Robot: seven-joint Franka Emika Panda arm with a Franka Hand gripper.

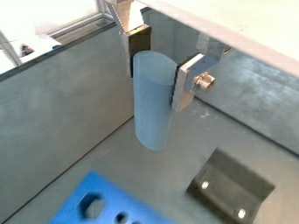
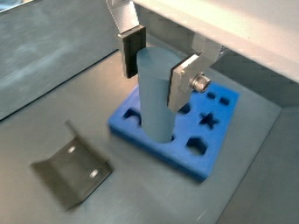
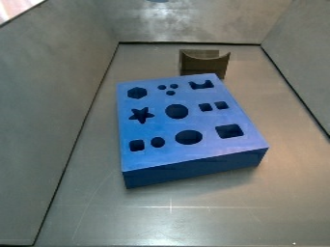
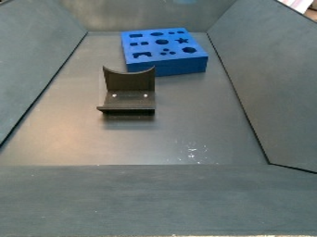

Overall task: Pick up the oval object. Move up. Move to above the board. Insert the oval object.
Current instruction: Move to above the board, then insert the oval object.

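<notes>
My gripper (image 1: 163,73) is shut on the oval object (image 1: 152,109), a pale grey-blue upright peg, gripped near its top between the dark pad and the silver finger plate. Both wrist views show the gripper (image 2: 158,70) and the peg (image 2: 156,105) hanging free, well above the floor. The blue board (image 2: 208,131) with dark cut-outs lies flat below and shows behind the peg's lower end. Only its corner (image 1: 100,206) shows in a wrist view. Both side views show the board (image 3: 187,121) (image 4: 161,51). Neither side view shows the gripper, only the peg's lower tip.
The dark fixture (image 4: 128,91) stands on the grey floor beside the board and shows in the other views too (image 3: 204,61) (image 1: 232,185) (image 2: 73,166). Sloping grey walls (image 3: 65,106) enclose the floor on all sides.
</notes>
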